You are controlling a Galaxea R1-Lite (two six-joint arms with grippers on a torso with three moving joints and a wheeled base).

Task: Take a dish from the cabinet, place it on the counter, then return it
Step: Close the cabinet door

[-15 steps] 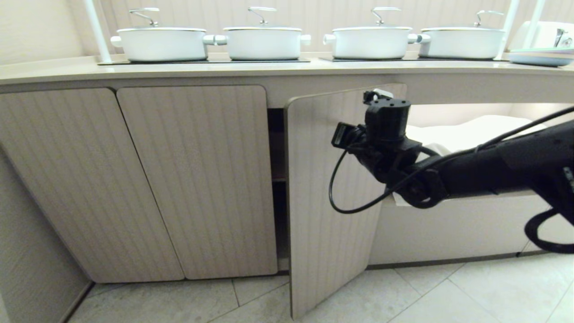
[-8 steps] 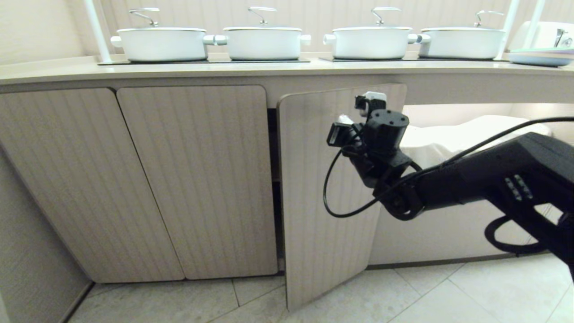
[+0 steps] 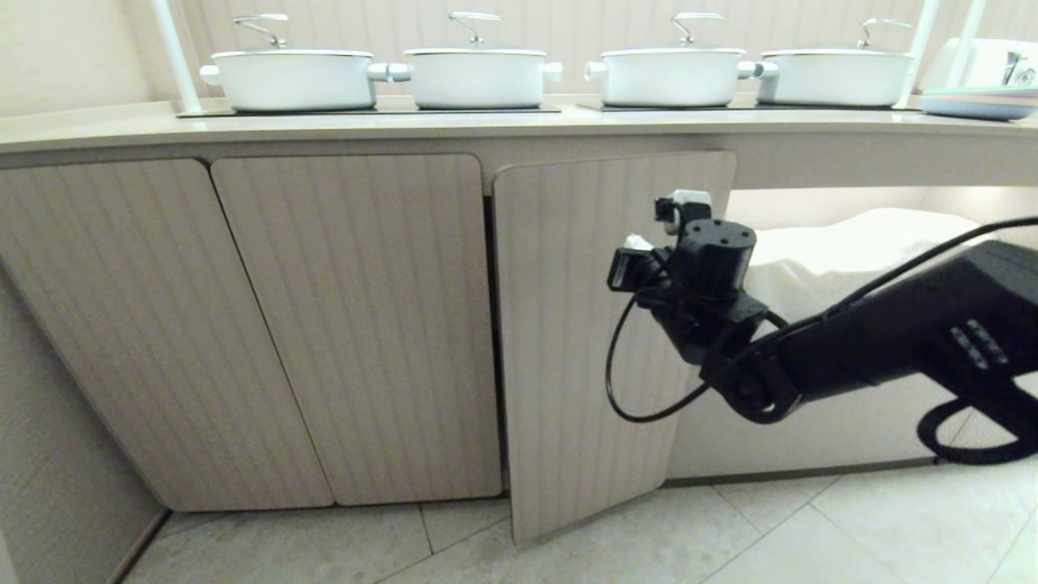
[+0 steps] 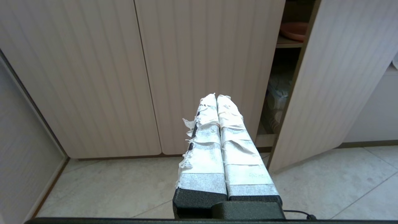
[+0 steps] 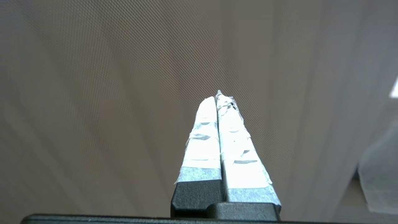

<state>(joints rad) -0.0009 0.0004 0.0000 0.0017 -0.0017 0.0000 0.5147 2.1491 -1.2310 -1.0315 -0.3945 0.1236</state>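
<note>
You see matt, fluted wood-grain on the cabinet door [image 3: 584, 341], a smooth, faintly glossy counter [image 3: 486, 122], glossy white pots [image 3: 474, 77] with metal handles, and frayed white tape, perhaps cloth, on the left gripper [image 4: 216, 97].

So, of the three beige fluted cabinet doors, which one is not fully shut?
The rightmost beige fluted cabinet door, beside the right gripper. It stands ajar, leaving a dark gap; the left door and middle door sit flush.

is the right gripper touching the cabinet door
Cannot tell: in the right wrist view the right gripper points close at the cabinet door, but no view plainly shows contact or gap.
</note>
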